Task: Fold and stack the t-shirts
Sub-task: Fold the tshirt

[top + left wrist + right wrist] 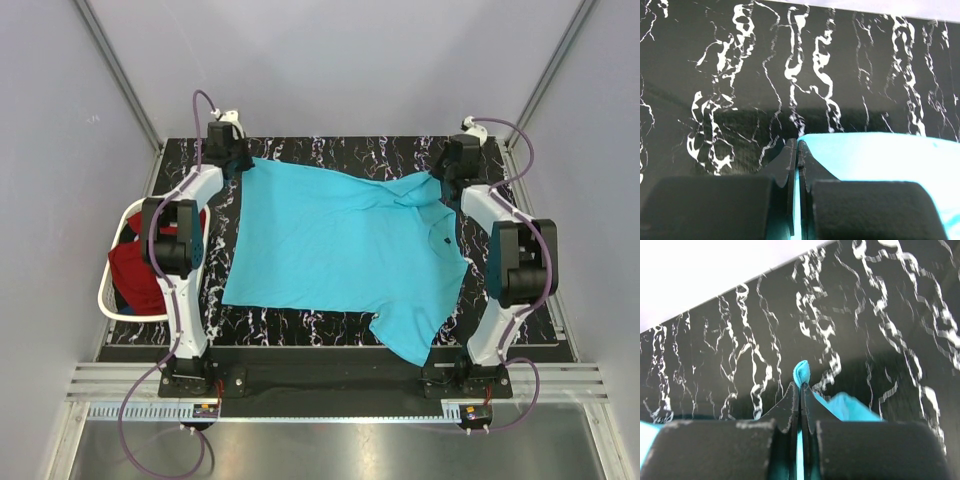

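On a black, white-veined marble-patterned table [300, 325] enclosed by pale grey walls [60, 150], a bright turquoise collared cloth t-shirt [340, 250] is spread flat. Only from overhead is the white plastic laundry basket [103, 290] seen at the table's left edge, with a dark red cloth t-shirt [138, 280] inside. In the wrist views, the turquoise far corners are pinched tight by the left gripper [797, 147] and right gripper [800, 387].

one turquoise t-shirt [340, 250], one red t-shirt [135, 278], one basket [103, 288], two arms [180, 240] [520, 262].

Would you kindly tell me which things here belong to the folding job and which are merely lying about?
For the job: turquoise t-shirt, left gripper, right gripper.
Just there: dark red t-shirt, white laundry basket, marbled table.
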`<state>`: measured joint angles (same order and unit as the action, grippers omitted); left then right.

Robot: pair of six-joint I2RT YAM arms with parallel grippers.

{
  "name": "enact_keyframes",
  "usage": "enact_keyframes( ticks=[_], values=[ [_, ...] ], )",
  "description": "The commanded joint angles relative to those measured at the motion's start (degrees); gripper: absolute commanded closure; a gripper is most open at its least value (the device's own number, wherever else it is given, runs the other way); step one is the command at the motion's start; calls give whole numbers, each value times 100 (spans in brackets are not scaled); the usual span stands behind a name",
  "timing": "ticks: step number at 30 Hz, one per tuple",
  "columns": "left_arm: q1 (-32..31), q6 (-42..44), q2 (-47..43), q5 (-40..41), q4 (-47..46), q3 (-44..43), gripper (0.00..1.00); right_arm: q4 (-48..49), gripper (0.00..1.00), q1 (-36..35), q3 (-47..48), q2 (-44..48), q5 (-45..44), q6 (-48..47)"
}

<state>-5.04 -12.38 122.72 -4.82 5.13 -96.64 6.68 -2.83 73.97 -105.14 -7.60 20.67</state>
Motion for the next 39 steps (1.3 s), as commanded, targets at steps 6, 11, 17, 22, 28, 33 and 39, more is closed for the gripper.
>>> enact_keyframes(
  ticks=[6, 11, 17, 22, 28, 33, 39],
  values=[
    [108, -282, 183, -415, -618, -373, 100, 853, 100, 11, 1012, -612, 583, -1090],
    [135, -133, 218, -423, -609, -320, 100, 721, 100, 19, 1400, -1122, 742, -1548],
    [258, 8, 271, -784, -530, -391, 100, 984, 100, 11, 1471, -1307, 172, -1776],
    [380, 69, 270, -1012, -197, -548, 100, 1029, 100, 2, 1444, -1255, 38, -2216],
    [495, 315, 218, -1425, 76, -558, 100, 397, 100, 2, 1155, -631, -21, -1698],
    [634, 657, 112, -1960, 173, -295, 100, 299, 100, 11, 154, 237, -260, -1557],
    [653, 1194, -335, -2173, 164, 355, 100, 133, 100, 2, -893, 1215, -277, -1320]
  ],
)
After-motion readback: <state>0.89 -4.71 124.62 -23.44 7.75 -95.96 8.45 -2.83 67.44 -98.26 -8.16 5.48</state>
